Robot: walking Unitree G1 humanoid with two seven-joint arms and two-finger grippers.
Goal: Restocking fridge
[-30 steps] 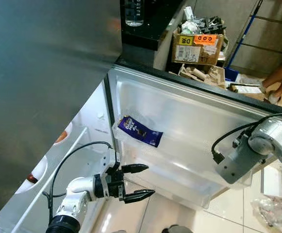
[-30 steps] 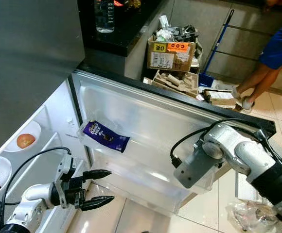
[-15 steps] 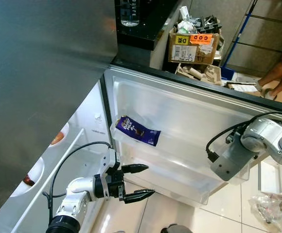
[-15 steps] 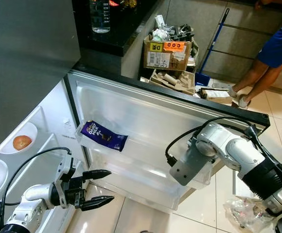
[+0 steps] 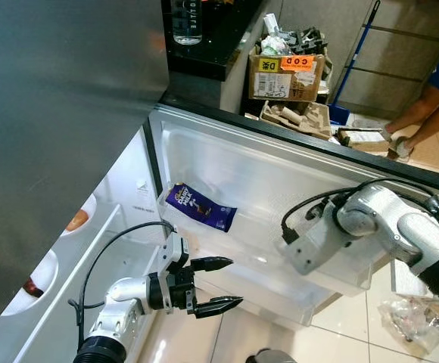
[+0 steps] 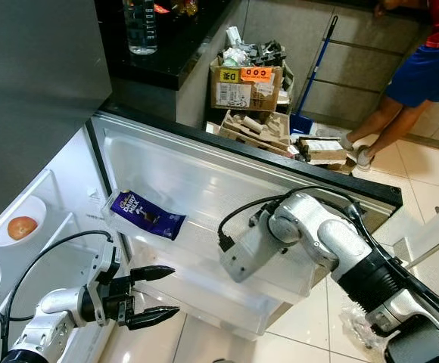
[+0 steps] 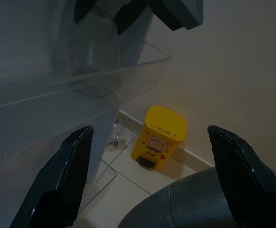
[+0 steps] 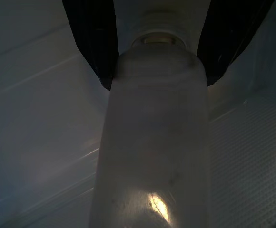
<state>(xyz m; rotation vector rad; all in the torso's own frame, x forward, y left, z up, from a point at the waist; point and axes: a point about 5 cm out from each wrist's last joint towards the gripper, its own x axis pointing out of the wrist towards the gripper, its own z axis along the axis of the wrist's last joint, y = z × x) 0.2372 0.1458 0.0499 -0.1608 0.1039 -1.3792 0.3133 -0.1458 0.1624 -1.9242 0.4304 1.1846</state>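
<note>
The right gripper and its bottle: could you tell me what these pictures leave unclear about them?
- Right gripper: in the eye views, hidden behind the arm's own wrist housing and the door shelf.
- Bottle: the right wrist view is dark and cuts off its lower part; label and contents unreadable.
- Whether the bottle rests on the shelf: cannot tell.

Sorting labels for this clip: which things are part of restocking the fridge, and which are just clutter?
Job: clear bottle in right gripper; fridge door shelf; chocolate packet.
Clutter: cardboard box; yellow bin; broom.
</note>
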